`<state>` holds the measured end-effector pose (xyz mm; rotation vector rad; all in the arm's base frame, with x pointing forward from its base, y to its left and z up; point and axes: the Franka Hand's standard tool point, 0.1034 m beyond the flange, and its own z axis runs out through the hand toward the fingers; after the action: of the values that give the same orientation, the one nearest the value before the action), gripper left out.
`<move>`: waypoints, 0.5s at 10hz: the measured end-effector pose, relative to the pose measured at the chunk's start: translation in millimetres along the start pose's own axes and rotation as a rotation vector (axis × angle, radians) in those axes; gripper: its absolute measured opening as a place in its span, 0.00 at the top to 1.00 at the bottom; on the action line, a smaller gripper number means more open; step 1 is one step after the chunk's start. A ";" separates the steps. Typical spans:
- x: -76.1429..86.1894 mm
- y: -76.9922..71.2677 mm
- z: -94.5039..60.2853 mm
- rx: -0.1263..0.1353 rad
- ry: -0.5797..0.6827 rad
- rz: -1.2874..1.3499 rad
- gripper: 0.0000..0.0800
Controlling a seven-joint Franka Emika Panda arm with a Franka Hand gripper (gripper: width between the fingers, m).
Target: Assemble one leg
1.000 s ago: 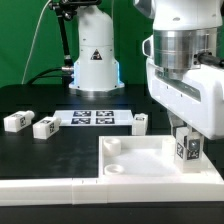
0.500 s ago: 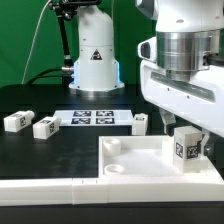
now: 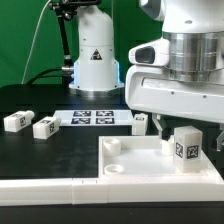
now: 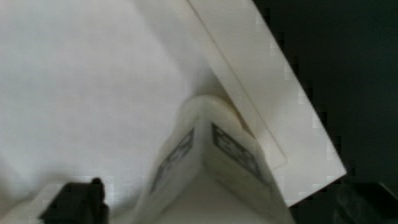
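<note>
Black matte table (image 3: 60,150) before a green backdrop (image 3: 30,40). Large smooth white panel (image 3: 130,165) with a round corner socket sits at front. Marker board (image 3: 90,118) lies behind it. The gripper (image 3: 163,135) hangs above the panel, its fingers spread wide. One leg (image 3: 186,148) stands upright on the panel beside it. Three more legs (image 3: 15,121) rest on the table.

Upright leg (image 3: 184,148) on panel (image 3: 140,160), arm just above; black table (image 3: 60,150) open.
</note>
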<state>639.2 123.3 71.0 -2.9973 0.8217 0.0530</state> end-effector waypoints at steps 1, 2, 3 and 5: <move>0.1 0.1 0.0 0.000 0.000 -0.069 0.19; 0.6 0.9 0.0 -0.008 0.004 -0.194 0.19; 0.8 1.1 0.0 -0.011 0.005 -0.295 0.19; 0.4 0.9 0.2 -0.015 0.006 -0.451 0.19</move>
<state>639.0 122.3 70.8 -3.1148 0.1305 0.0379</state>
